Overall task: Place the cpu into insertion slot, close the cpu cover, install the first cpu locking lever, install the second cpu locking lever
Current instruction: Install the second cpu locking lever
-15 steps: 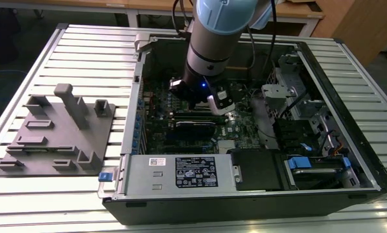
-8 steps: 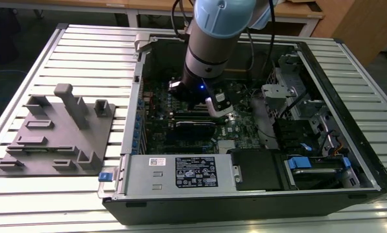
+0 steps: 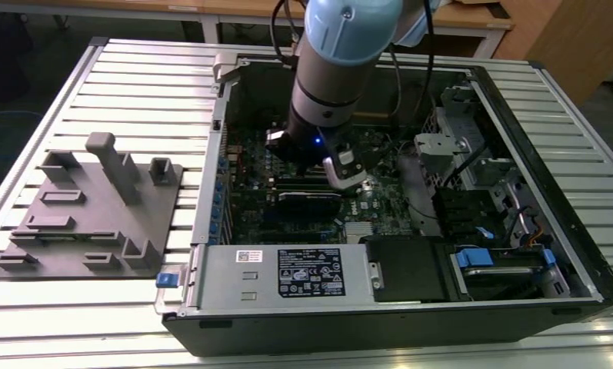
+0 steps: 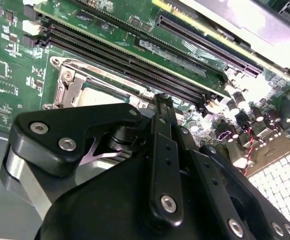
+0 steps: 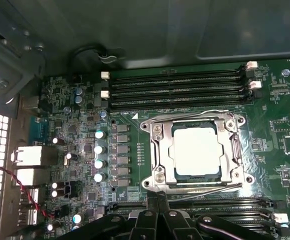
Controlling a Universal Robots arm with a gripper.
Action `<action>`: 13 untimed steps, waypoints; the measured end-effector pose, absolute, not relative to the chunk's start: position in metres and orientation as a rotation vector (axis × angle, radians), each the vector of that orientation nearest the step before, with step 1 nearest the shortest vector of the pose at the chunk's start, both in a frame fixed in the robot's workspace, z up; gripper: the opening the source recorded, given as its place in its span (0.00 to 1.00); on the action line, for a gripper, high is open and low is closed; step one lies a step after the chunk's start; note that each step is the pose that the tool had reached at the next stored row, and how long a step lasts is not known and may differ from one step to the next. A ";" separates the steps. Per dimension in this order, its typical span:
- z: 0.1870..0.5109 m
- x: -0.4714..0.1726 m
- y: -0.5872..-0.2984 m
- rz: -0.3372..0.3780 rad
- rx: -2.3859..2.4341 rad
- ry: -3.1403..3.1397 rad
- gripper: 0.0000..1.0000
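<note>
**Gripper beside the CPU socket**

The cpu (image 5: 197, 151) sits in its socket on the motherboard (image 5: 85, 150), with the cpu cover (image 5: 157, 150) closed around it. The gripper (image 5: 156, 196), fingers pressed together and holding nothing, hangs just beside the socket's edge. No writing is readable on the cpu.

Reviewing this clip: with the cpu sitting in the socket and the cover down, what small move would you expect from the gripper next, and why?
Probably a short move toward a locking lever. In the first wrist view the cpu sits seated inside the cpu cover, which lies flat, and the gripper hovers at the socket's edge.
</note>
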State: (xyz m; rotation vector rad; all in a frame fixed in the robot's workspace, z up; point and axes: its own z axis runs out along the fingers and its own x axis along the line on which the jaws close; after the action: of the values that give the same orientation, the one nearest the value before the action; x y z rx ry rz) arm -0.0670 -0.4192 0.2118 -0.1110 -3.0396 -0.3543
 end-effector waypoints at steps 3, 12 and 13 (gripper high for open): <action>0.211 -0.068 -0.420 -0.362 -0.125 -3.039 0.11; 0.204 -0.070 -0.420 -0.375 -0.149 -3.038 0.11; 0.203 -0.071 -0.420 -0.377 -0.149 -3.038 0.11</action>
State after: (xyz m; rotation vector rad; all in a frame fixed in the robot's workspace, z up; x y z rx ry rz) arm -0.0706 -0.4204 0.2029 -0.1490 -3.0377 -0.3770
